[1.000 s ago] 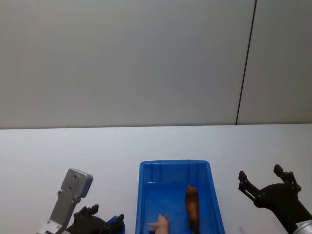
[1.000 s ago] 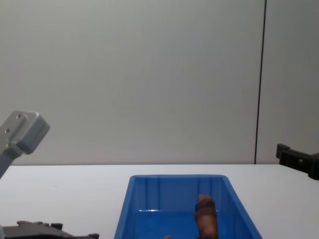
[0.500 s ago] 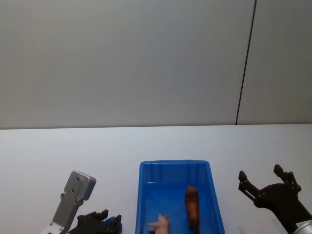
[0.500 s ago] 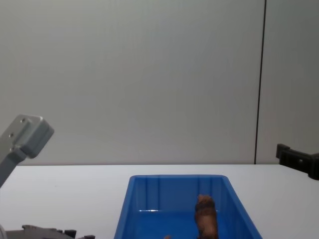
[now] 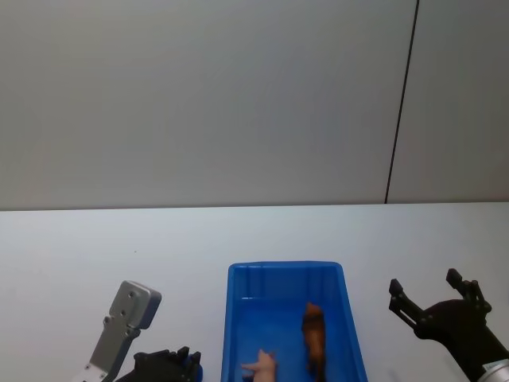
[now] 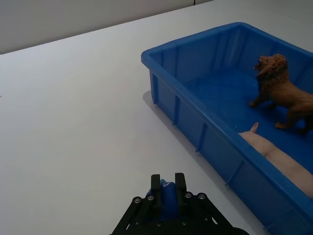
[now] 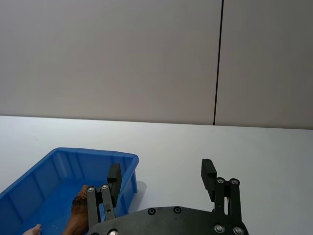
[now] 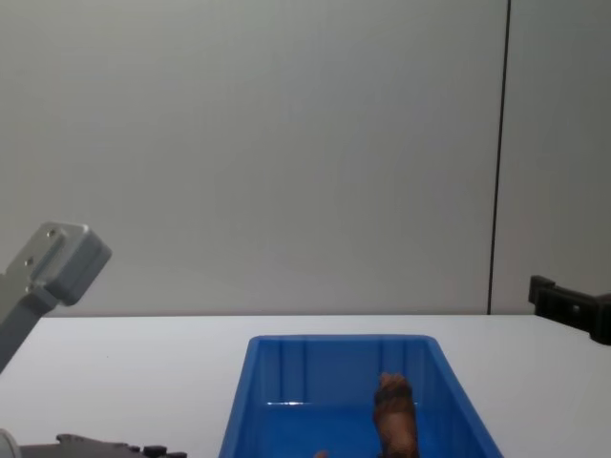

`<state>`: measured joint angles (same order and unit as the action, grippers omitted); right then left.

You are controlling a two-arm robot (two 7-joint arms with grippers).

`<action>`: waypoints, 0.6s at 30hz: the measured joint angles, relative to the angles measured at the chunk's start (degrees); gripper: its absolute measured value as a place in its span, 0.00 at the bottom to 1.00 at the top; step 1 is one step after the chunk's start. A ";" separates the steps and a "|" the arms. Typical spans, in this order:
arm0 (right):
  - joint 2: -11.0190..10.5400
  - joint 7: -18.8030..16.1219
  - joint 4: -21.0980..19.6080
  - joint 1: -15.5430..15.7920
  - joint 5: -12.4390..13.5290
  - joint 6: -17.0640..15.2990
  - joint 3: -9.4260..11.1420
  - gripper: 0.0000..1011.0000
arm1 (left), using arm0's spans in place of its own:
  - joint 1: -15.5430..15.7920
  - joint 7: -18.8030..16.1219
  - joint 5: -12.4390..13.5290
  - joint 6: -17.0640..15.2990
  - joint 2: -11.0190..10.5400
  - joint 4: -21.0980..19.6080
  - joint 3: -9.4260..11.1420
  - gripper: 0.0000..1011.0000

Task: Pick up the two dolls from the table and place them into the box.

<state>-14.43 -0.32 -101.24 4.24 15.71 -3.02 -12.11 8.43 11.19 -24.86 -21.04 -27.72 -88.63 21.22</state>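
between the left hand's fingers sits the blue doll

Right gripper: black, fingers spread wide apart with nothing between them, above the table.
Table: plain white, running back to a grey wall.
Box: bright blue bin beside the gripper (its near corner just behind one finger).
Lion doll: brown, standing inside the box.
Pink thing: much of its body visible inside the box.
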 joint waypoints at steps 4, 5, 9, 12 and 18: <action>0.00 0.00 0.00 -0.01 0.00 0.00 0.00 0.99 | 0.04 0.63 -0.30 0.59 0.12 0.35 0.01 0.15; 0.00 0.00 0.00 0.00 0.00 0.00 0.00 0.99 | 0.04 0.63 -0.30 0.59 0.12 0.35 0.01 0.14; 0.00 0.00 0.00 -0.01 0.00 0.00 0.00 0.99 | -0.03 0.76 -0.82 1.60 0.15 0.43 -0.09 0.12; 0.00 0.00 0.00 -0.01 0.00 0.00 0.00 0.99 | -0.14 0.67 -1.12 2.58 0.08 0.36 -0.26 0.10; 0.00 0.00 0.00 -0.01 0.00 0.00 0.00 0.99 | -0.37 -0.07 -1.35 4.40 -0.24 -0.34 -0.72 0.07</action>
<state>-14.43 -0.32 -101.24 4.23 15.71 -3.02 -12.11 8.06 11.13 -26.22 -16.65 -27.96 -88.97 20.50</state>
